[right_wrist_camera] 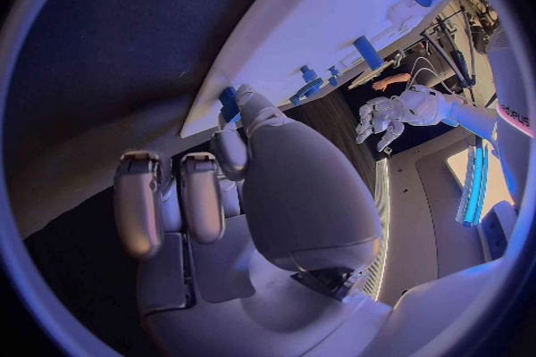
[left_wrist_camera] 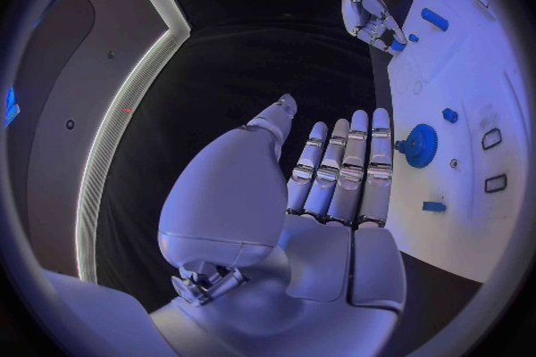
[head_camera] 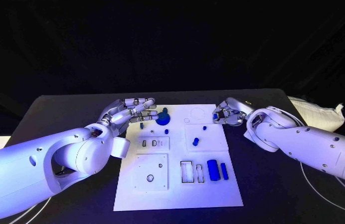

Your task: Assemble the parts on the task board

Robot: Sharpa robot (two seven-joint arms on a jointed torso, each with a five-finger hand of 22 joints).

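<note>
The white task board (head_camera: 180, 196) lies mid-table. A blue gear (head_camera: 163, 118) stands near its far left corner, also seen as the blue gear (left_wrist_camera: 420, 145). My left hand (head_camera: 133, 112) hovers just left of the gear, holding nothing; its fingers (left_wrist_camera: 340, 165) lie straight and side by side. My right hand (head_camera: 229, 113) is at the board's far right edge with curled fingers and pinches a small blue part (head_camera: 216, 116). The same blue part (right_wrist_camera: 229, 101) shows at the fingertips of my right hand (right_wrist_camera: 223, 196), against the board's rim (right_wrist_camera: 324, 9).
A blue cylinder (head_camera: 213, 170) and a thin blue bar (head_camera: 224, 171) lie at the board's near right beside two rectangular slots (head_camera: 187, 171). A short blue peg (head_camera: 195, 141) and several tiny blue pieces sit mid-board. White cloth (head_camera: 320, 115) lies at the table's right edge.
</note>
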